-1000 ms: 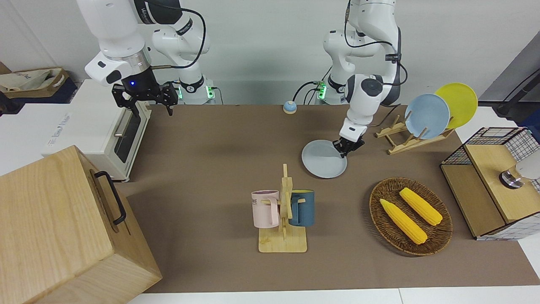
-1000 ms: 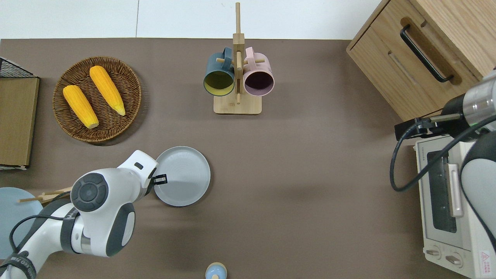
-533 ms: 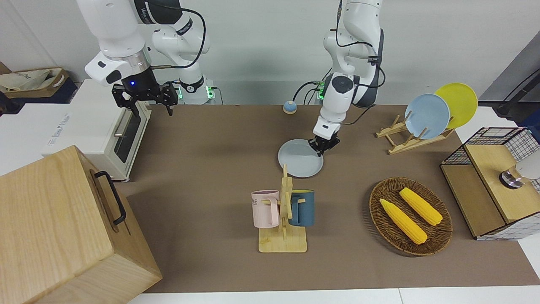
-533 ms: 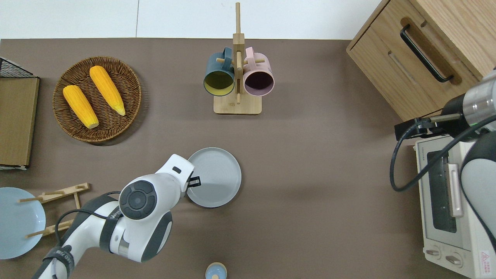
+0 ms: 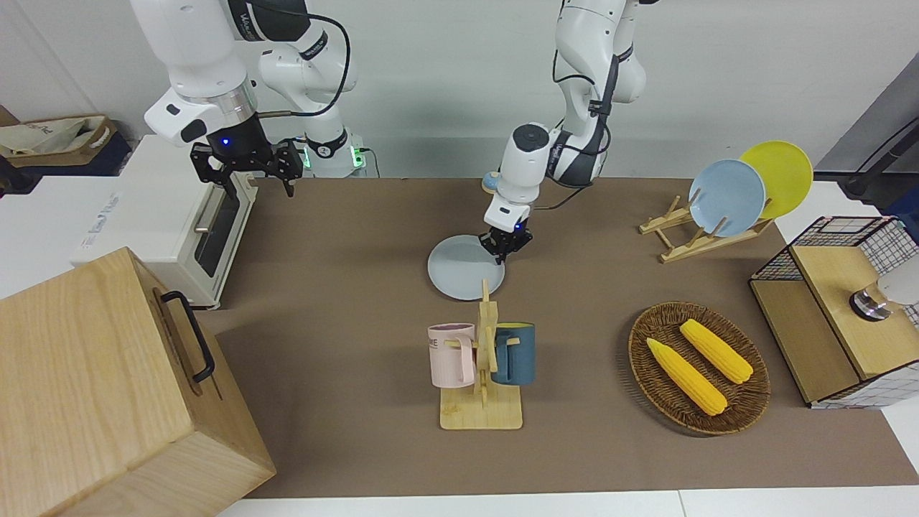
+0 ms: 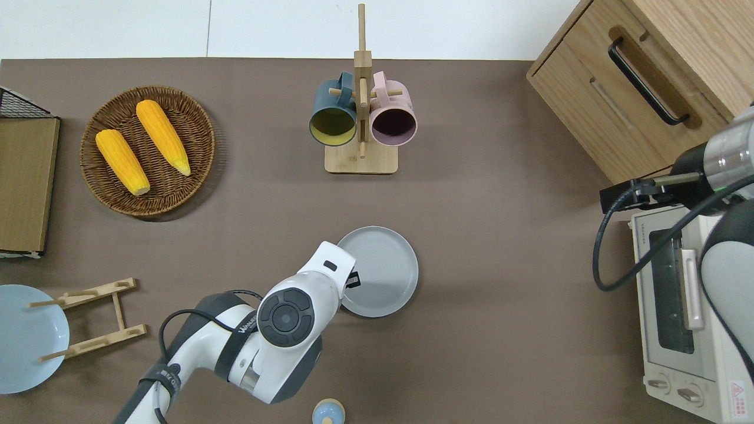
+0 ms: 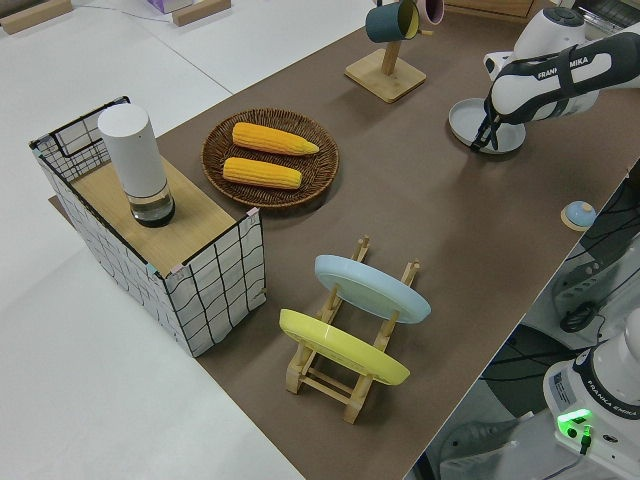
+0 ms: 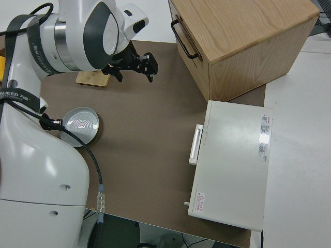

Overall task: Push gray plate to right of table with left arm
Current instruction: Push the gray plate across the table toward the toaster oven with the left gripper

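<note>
The gray plate (image 5: 459, 269) lies flat on the brown table (image 5: 344, 237) near its middle, nearer to the robots than the mug rack. It also shows in the overhead view (image 6: 383, 268) and the left side view (image 7: 470, 118). My left gripper (image 5: 505, 245) is shut, its tips down on the plate's edge toward the left arm's end of the table; the overhead view (image 6: 352, 280) shows it there too. My right gripper (image 5: 244, 172) is open and parked.
A mug rack (image 5: 482, 366) holds a pink and a blue mug. A wicker basket (image 5: 747, 413) with two corn cobs, a plate rack (image 5: 675, 248) and a wire shelf (image 5: 840, 309) stand toward the left arm's end. A toaster oven (image 5: 165, 222) and wooden box (image 5: 108, 388) stand at the right arm's end.
My left gripper has slid the gray plate steadily toward the right arm's end of the table, from near the plate rack to the table's middle. The right arm has not moved.
</note>
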Robot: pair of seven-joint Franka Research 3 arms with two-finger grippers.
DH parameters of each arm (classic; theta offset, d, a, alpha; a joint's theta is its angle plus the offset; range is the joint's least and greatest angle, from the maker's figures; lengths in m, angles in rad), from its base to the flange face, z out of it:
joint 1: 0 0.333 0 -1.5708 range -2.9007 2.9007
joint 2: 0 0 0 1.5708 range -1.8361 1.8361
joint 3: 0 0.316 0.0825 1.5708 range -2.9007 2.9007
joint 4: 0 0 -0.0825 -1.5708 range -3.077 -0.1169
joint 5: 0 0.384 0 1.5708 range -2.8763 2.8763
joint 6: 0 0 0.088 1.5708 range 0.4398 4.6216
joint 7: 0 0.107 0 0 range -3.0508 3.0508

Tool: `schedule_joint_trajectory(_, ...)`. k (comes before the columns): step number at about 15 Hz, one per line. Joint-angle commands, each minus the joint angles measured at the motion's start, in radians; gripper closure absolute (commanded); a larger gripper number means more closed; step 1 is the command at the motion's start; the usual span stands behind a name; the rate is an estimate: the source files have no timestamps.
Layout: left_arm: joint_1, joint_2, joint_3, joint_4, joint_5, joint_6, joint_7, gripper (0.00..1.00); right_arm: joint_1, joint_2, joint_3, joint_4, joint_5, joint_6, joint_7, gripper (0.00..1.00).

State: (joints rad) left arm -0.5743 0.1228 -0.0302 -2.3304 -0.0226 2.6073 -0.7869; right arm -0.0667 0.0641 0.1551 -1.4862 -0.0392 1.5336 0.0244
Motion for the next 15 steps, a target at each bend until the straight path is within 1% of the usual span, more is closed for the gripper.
schedule_joint_trajectory(1, -0.038, 0.081, -0.031, 0.071, 0.001, 0.022, -0.067, 1.00, -0.001, -0.006, 0.000, 0.001, 0.007, -0.010, 0.003, 0.017)
schedule_joint_trajectory(4, -0.039, 0.130, -0.094, 0.132, 0.013, 0.022, -0.164, 1.00, -0.001, -0.006, 0.000, 0.001, 0.007, -0.010, 0.003, 0.017)
schedule_joint_trajectory(5, -0.050, 0.145, -0.103, 0.153, 0.015, 0.022, -0.193, 1.00, -0.001, -0.006, 0.000, 0.001, 0.007, -0.010, 0.003, 0.017)
schedule_joint_trajectory(7, -0.084, 0.181, -0.103, 0.199, 0.015, 0.022, -0.238, 1.00, -0.001, -0.006, 0.000, 0.001, 0.007, -0.010, 0.005, 0.017)
schedule_joint_trajectory(11, -0.157, 0.291, -0.099, 0.328, 0.023, 0.017, -0.327, 1.00, -0.001, -0.006, 0.000, 0.001, 0.007, -0.010, 0.003, 0.017)
schedule_joint_trajectory(13, -0.190, 0.328, -0.096, 0.373, 0.084, 0.017, -0.408, 1.00, -0.001, -0.006, 0.000, 0.001, 0.007, -0.010, 0.003, 0.017)
schedule_joint_trajectory(15, -0.191, 0.340, -0.103, 0.408, 0.151, 0.013, -0.478, 1.00, -0.001, -0.006, 0.000, 0.001, 0.007, -0.010, 0.003, 0.017)
